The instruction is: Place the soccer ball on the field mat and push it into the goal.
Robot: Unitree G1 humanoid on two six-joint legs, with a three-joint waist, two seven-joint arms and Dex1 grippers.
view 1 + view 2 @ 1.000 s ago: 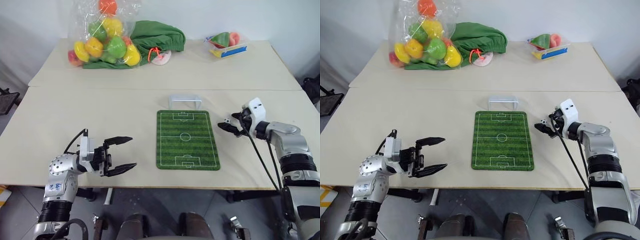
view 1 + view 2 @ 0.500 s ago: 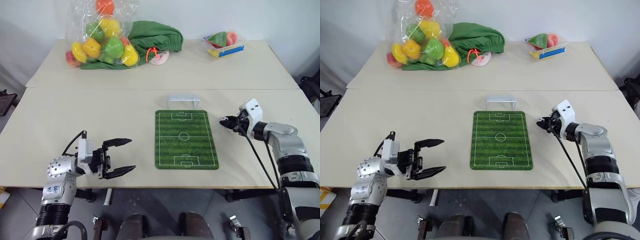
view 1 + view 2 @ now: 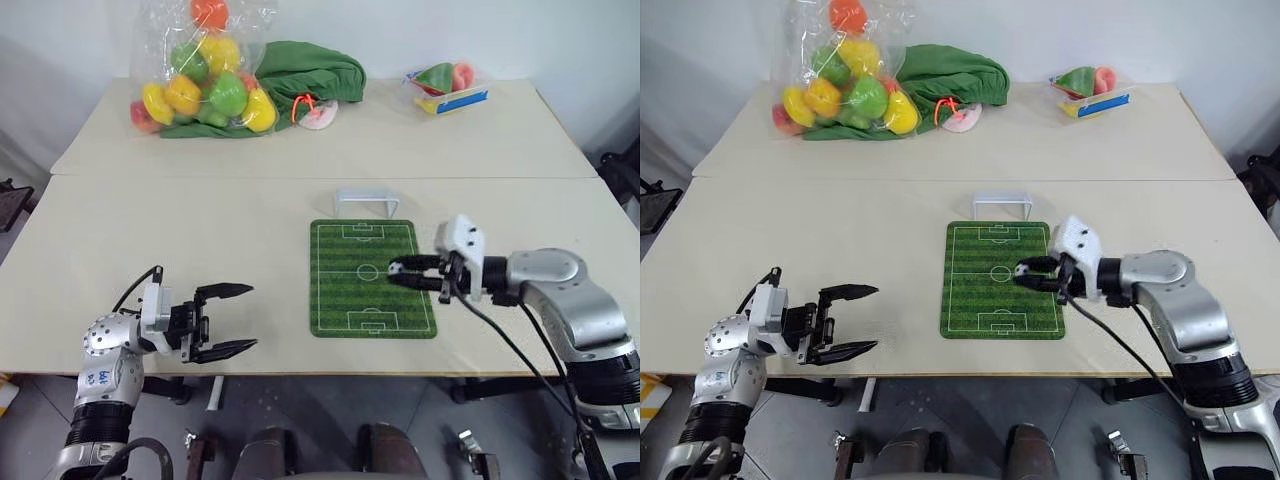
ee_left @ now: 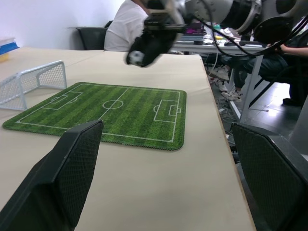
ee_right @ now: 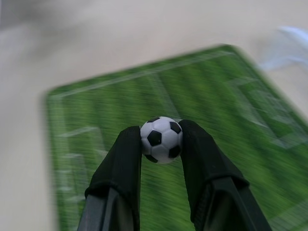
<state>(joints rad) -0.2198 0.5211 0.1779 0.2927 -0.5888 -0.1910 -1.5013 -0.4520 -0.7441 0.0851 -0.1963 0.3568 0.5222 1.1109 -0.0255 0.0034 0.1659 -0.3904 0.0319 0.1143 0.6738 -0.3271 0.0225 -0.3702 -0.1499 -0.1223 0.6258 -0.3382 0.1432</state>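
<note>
Soccer ball (image 5: 161,139), tiny, white with black patches, sits pinched between the two black fingertips of the right pincer (image 3: 1025,275), held in the air above the right half of the flat green field mat (image 3: 350,290) with its striped grass print and white pitch lines. The right pincer points across the mat toward the robot's left. Just beyond the mat's far edge stands the small white plastic goal frame (image 3: 368,201), on the pale bench (image 3: 200,220). The left pincer (image 3: 232,320) hovers near the bench's near edge, well apart from the mat, its fingers spread wide and holding nothing.
</note>
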